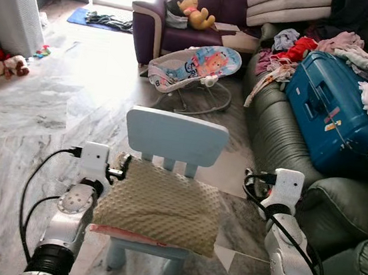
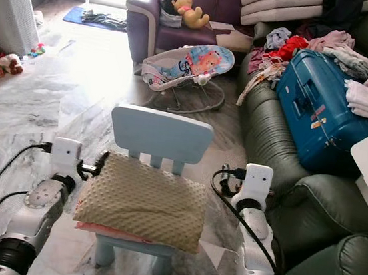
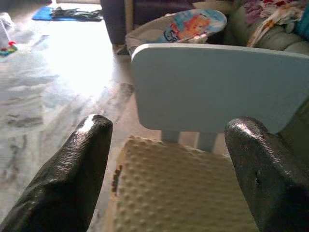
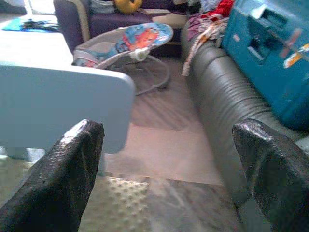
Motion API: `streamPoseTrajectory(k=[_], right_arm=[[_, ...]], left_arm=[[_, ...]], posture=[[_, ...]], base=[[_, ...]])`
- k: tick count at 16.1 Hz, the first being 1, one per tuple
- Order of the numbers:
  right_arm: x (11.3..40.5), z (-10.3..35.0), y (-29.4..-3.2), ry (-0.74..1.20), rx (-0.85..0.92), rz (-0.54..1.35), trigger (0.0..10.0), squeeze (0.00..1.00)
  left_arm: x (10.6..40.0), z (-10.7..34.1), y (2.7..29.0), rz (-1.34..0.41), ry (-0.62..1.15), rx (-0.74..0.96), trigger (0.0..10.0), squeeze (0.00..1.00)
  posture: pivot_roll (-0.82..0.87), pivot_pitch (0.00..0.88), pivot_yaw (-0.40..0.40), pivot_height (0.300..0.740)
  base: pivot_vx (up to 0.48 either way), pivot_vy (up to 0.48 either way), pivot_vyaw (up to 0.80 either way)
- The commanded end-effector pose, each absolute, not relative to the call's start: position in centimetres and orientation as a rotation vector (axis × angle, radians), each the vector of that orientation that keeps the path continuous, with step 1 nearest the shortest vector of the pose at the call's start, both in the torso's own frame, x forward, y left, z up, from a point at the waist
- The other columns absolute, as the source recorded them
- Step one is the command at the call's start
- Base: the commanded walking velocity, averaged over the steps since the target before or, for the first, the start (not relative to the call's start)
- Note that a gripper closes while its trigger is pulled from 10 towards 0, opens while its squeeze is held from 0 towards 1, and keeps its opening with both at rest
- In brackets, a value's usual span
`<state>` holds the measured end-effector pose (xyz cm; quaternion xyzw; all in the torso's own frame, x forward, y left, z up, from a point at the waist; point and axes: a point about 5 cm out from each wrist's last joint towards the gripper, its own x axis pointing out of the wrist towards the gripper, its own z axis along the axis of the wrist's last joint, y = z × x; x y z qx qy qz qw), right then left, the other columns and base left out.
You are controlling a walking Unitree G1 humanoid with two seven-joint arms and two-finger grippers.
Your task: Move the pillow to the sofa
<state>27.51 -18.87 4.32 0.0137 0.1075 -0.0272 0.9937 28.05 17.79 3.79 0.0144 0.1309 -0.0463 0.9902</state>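
The left claw is hanging at the left edge of the pillow, with its two fingers spread wide and holding nothing; in the left wrist view the pillow's far left corner is lying between them. The right claw is waiting at the right side of the pillow, also spread wide and empty, and it is pointing more at the floor beside the chair than at the pillow itself. The pillow is lying flat on the seat of the small blue chair, its far edge resting against the backrest. It is beige with a bumpy cover, and a pink layer is showing along its near edge. It is probably light and very soft, so it will likely sag and fold when lifted by one end; I think taking it by both short sides, pinching deep into the stuffing, is safer. Behind the chair a baby bouncer is standing. On the right the green sofa is carrying a blue suitcase and clothes, so free place there is looking small.
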Motion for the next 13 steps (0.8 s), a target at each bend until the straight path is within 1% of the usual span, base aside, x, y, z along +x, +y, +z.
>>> streamPoseTrajectory(k=[1, 4, 6, 8, 11, 13], right_arm=[[27.6, 4.8, -19.0, 0.192, 0.05, -0.048, 10.0, 0.0], [27.4, 4.8, -18.7, 0.184, 0.057, -0.022, 10.0, 0.0], [27.3, 4.9, -18.7, 0.181, 0.067, -0.019, 10.0, 0.0], [27.3, 4.9, -18.6, 0.179, 0.074, -0.019, 10.0, 0.0], [27.0, 4.7, -18.4, 0.168, 0.109, -0.048, 10.0, 0.0], [26.7, 4.6, -18.3, 0.164, 0.13, -0.082, 10.0, 0.0]], left_arm=[[28.2, 3.9, 17.9, -0.091, 0.256, 0.051, 10.0, 0.0], [28.0, 3.7, 18.4, -0.102, 0.262, 0.099, 10.0, 0.0], [28.0, 3.8, 18.6, -0.123, 0.256, 0.133, 10.0, 0.0], [28.1, 3.8, 19.0, -0.125, 0.259, 0.127, 10.0, 0.0], [28.5, 4.3, 19.2, -0.137, 0.256, 0.135, 10.0, 0.0], [28.9, 4.6, 19.3, -0.173, 0.256, 0.158, 10.0, 0.0]], posture=[[-0.03, 0.0, -0.077, 0.74], [-0.03, 0.0, -0.075, 0.736], [-0.03, 0.0, -0.072, 0.714], [-0.03, 0.0, -0.061, 0.692], [-0.03, 0.0, -0.024, 0.655], [-0.04, 0.0, 0.022, 0.655]], base=[[0.0, 0.0, 0.0], [0.0, 0.0, 0.0], [0.0, 0.0, 0.0], [0.0, 0.0, 0.0], [0.0, 0.0, 0.0], [0.0, 0.0, 0.0]])
